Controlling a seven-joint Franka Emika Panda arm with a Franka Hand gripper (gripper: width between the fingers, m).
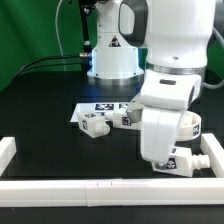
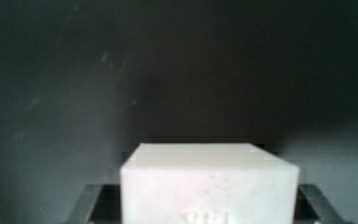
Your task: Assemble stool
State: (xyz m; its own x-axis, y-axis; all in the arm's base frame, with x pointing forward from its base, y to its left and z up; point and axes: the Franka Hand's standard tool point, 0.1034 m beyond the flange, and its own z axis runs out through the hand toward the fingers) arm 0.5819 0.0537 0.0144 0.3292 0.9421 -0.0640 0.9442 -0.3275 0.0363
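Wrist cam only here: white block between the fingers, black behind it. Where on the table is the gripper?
Observer: In the exterior view the gripper is low, by the corner where the front rail meets the rail on that view's right.
Operator: Is the block tagged? It looks plain white to me.
Observer: Yes. It is a leg, and black-and-white tags show on it below the hand.
Operator: Any other parts out?
Observer: Two more legs lie loose on the table, on the exterior view's left of the arm. I see a round white top behind the arm in that view.
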